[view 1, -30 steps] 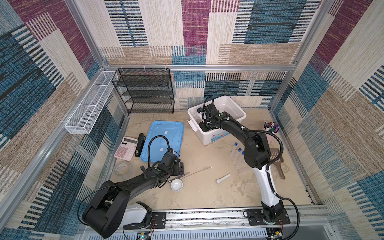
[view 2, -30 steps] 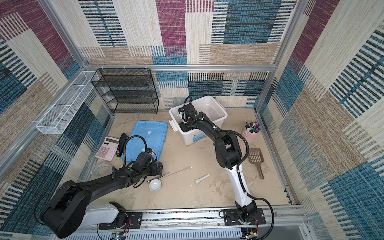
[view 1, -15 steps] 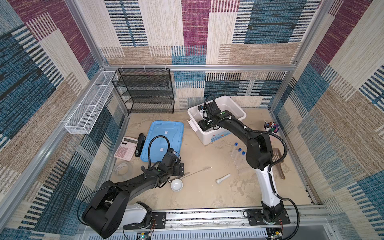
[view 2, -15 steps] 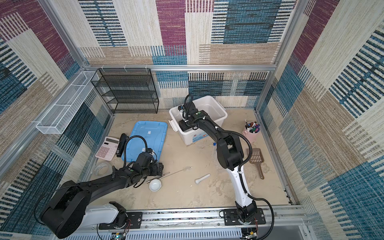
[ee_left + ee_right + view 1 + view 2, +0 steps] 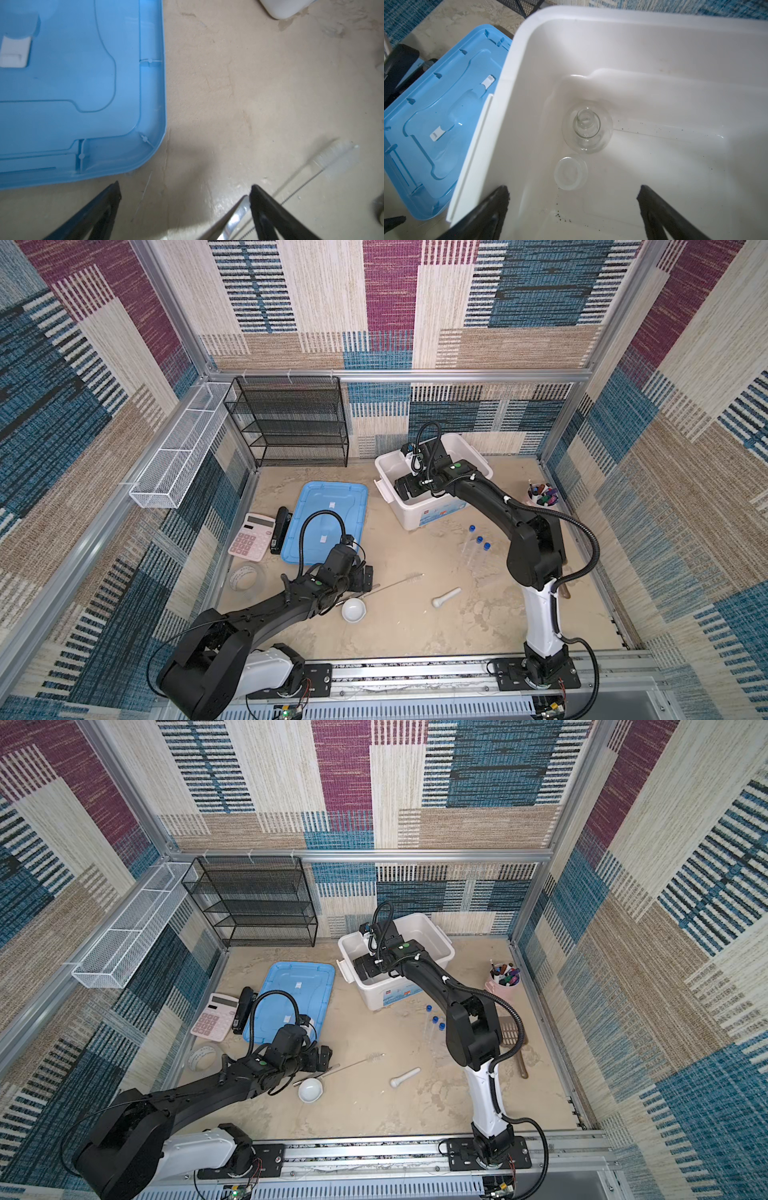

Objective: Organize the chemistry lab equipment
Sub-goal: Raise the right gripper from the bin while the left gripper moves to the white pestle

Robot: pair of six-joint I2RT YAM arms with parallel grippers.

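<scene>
Left claw, right claw: both agape.

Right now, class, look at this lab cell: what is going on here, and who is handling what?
Lab equipment is being packed into a white bin. The right gripper hangs open inside it, holding nothing, above a glass flask and a small beaker standing on its floor. The left gripper, also open, is low over the table beside the metal tweezers and the wire brush. The three test tubes and the white dish lie on the table, not yet packed.
</scene>
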